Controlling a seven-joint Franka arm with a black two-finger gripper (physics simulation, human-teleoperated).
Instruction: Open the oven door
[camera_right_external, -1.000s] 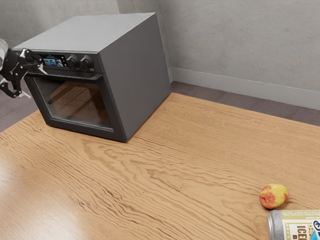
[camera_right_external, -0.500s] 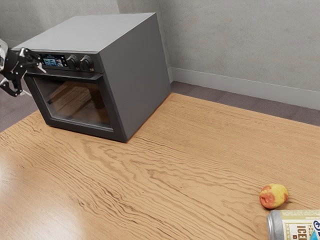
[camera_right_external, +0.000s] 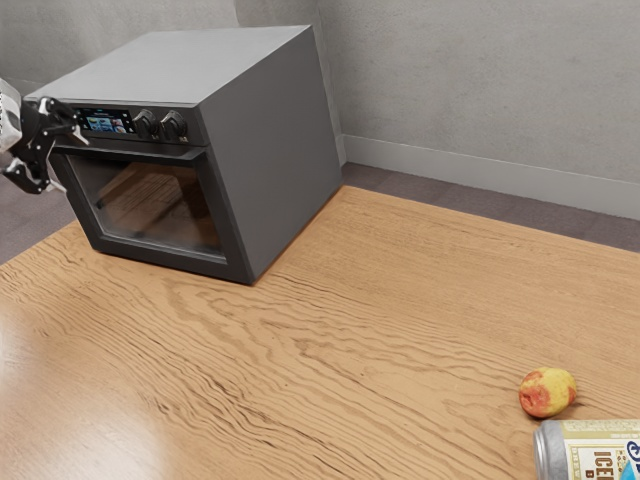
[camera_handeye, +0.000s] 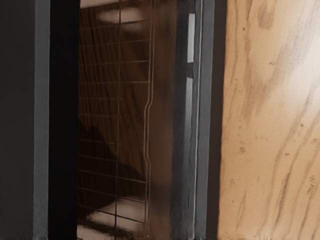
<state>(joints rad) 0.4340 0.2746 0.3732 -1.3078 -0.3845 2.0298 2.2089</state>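
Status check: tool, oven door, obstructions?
Tool open, empty, near door's upper edge. Oven door shut. No obstruction seen; peach-like fruit and can well off, exterior view's lower right.

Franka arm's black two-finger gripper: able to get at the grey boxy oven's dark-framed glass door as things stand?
Probably yes: the gripper is open near the door, with nothing visible between them.
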